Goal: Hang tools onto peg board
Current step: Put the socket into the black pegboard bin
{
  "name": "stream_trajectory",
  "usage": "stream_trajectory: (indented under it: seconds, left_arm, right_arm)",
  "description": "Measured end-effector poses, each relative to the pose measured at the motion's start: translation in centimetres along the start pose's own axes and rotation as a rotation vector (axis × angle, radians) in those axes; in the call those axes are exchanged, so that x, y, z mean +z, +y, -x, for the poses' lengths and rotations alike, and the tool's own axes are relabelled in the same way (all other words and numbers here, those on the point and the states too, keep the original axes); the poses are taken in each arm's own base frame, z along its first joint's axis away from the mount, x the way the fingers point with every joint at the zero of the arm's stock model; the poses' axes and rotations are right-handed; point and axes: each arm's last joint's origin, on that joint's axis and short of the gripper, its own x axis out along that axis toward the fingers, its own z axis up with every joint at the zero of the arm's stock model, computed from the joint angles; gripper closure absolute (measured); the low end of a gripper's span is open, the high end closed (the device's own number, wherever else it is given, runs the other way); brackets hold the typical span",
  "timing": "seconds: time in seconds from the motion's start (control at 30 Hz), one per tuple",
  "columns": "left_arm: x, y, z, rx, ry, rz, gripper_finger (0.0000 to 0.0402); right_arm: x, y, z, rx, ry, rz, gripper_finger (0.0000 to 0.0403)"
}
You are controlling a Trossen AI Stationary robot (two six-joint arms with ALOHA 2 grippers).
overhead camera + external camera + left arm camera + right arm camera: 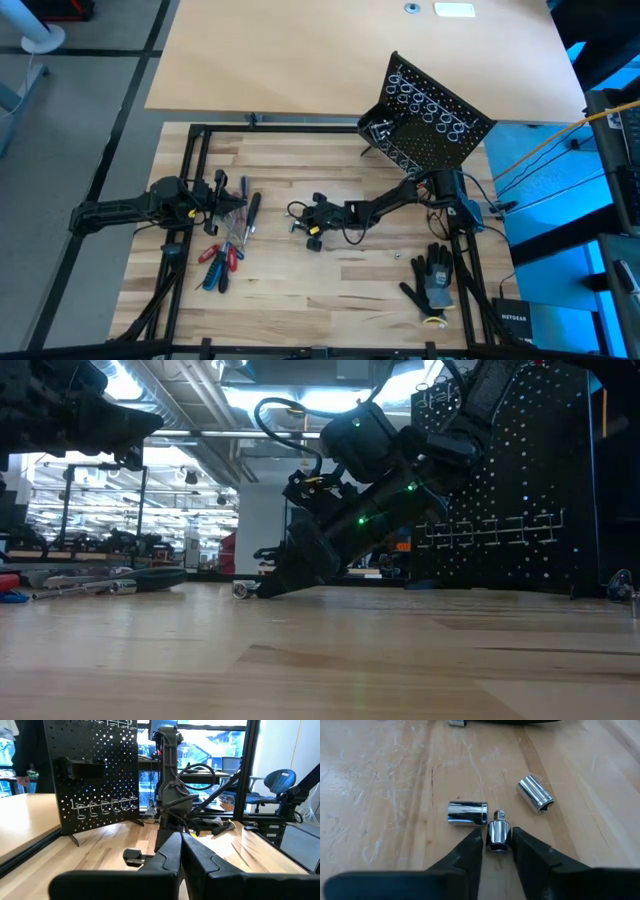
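Observation:
The black peg board (430, 120) stands tilted at the table's far right, with silver ring holders on its face. Red, blue and black-handled tools (225, 255) lie on the table at the left, close to my left gripper (225, 195), which hovers shut and touches nothing. My right gripper (497, 845) is stretched out low at the table's middle (312, 228), its fingers on either side of a small silver bit (498, 834). Two more silver sockets (466, 813) (535, 794) lie on the wood just beyond it. My right gripper is closing on the small silver bit from its two round sides (490, 836), not yet gripping it. The fingers come slanting down from the table's right side. The bit lies on the tabletop with its narrow square end pointing away from the gripper.
A black-and-grey work glove (432, 280) lies near the table's front right corner. A tiny silver piece (396, 254) sits on the wood between glove and gripper. A black frame rail (300, 127) runs along the table's far side.

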Motion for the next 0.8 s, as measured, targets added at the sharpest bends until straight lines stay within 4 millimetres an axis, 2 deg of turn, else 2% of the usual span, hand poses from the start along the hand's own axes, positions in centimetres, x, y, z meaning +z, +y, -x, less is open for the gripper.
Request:
stream_trajectory:
  seconds: [0.2,0.47,0.8]
  left_arm:
    - [0.0,0.0,0.0,0.0,0.0,0.0,0.04]
    - [0.0,0.0,0.0,0.0,0.0,0.003,0.04]
    - [-0.1,0.0,0.0,0.0,0.009,0.005,0.04]
  right_arm:
    - [0.0,0.0,0.0,-0.003,0.0,0.032,0.0338]
    - [0.5,-0.3,0.1,-0.117,-0.003,0.054,0.0329]
    - [3.2,-0.6,2.8,-0.291,-0.01,0.064,0.0333]
